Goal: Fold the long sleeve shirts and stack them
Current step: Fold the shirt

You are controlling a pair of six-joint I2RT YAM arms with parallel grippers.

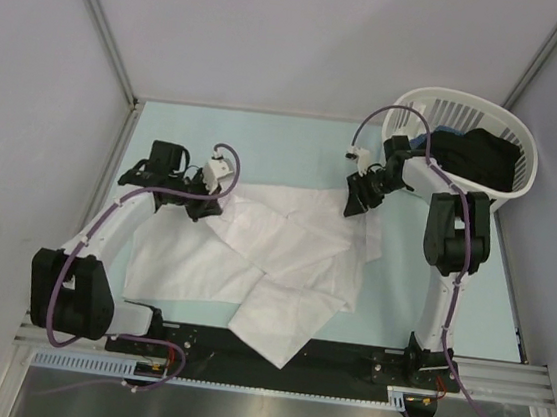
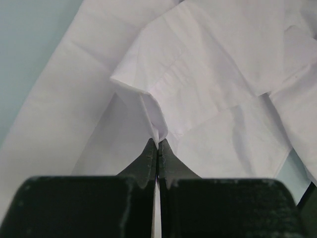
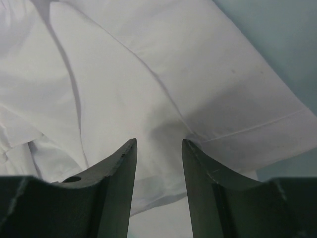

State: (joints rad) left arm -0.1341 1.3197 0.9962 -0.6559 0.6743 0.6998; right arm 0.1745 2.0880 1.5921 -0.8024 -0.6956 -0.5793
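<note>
A white long sleeve shirt (image 1: 273, 253) lies rumpled across the middle of the pale green table. My left gripper (image 1: 205, 205) is at its upper left edge, shut on a pinched fold of the white cloth (image 2: 161, 130) that rises between the fingertips. My right gripper (image 1: 354, 205) hovers over the shirt's upper right part with its jaws apart. In the right wrist view the cloth (image 3: 163, 99) lies flat below the gripper (image 3: 158, 145), and nothing is between the fingers.
A white slatted basket (image 1: 515, 120) holding dark clothing (image 1: 476, 156) stands at the back right, just behind the right arm. Grey walls close the table's left, back and right. A black rail runs along the near edge.
</note>
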